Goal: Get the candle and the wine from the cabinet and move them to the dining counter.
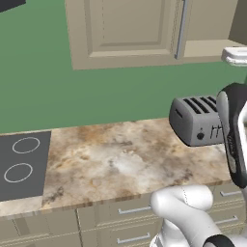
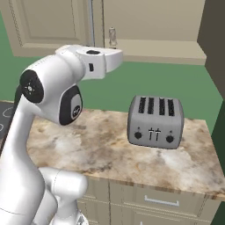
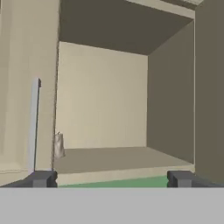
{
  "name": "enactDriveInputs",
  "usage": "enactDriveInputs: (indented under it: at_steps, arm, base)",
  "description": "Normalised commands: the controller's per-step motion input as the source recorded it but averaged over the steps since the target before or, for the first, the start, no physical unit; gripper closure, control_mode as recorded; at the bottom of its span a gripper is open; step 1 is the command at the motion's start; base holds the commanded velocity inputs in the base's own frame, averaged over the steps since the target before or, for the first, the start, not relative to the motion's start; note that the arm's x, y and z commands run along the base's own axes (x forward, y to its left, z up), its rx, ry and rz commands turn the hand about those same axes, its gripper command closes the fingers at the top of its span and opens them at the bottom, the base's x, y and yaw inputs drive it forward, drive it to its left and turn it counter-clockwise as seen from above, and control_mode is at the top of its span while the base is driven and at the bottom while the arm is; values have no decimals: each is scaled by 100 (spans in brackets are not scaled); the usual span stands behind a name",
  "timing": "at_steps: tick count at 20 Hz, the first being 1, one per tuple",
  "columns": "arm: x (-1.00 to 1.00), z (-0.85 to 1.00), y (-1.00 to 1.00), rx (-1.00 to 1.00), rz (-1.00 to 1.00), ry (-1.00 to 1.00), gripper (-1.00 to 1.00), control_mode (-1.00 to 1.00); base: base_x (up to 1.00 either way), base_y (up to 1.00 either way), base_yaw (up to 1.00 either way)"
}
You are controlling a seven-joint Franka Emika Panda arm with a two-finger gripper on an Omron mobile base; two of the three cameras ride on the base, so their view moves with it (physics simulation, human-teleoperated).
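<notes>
The cabinet [image 3: 105, 100] stands open in front of the hand, its left door [image 3: 26, 87] shut, with a thin grey bar handle [image 3: 33, 124]. The candle [image 3: 58, 145], a small pale stub, stands on the cabinet shelf at its left side, close to the shut door. It also shows in the right base view as the candle [image 2: 112, 37], just above the arm's white wrist. My gripper [image 3: 111, 179] is open, short of the shelf edge and to the right of the candle, nothing between its fingertips [image 3: 41, 178]. The wine and the dining counter are out of view.
A grey four-slot toaster [image 2: 156, 121] sits on the marbled worktop [image 1: 120, 159] below the cabinet [image 1: 125, 34]. A black cooktop [image 1: 21, 164] lies at the worktop's left. Drawer fronts [image 1: 130, 212] run under its edge. The opened door [image 3: 210, 87] stands at the right.
</notes>
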Motion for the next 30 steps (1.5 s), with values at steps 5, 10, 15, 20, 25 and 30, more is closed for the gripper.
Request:
enactDriveInputs:
  at_steps: [5, 10, 15, 20, 25, 30]
  arm:
    - [-4, 1, 21, 7, 33, -7, -100, -100]
    - [-6, 0, 20, 7, 12, -6, -100, -100]
    - [-3, 0, 36, 0, 0, -4, -100, -100]
    - [16, 0, 37, 0, 0, -11, -100, -100]
    - [17, 0, 32, 0, 3, -10, -100, -100]
    - [30, -4, 10, 0, 11, -6, -100, -100]
  base:
    - [0, 0, 0]
    - [0, 0, 0]
    - [0, 0, 0]
    - [0, 0, 0]
    - [0, 0, 0]
    - [0, 0, 0]
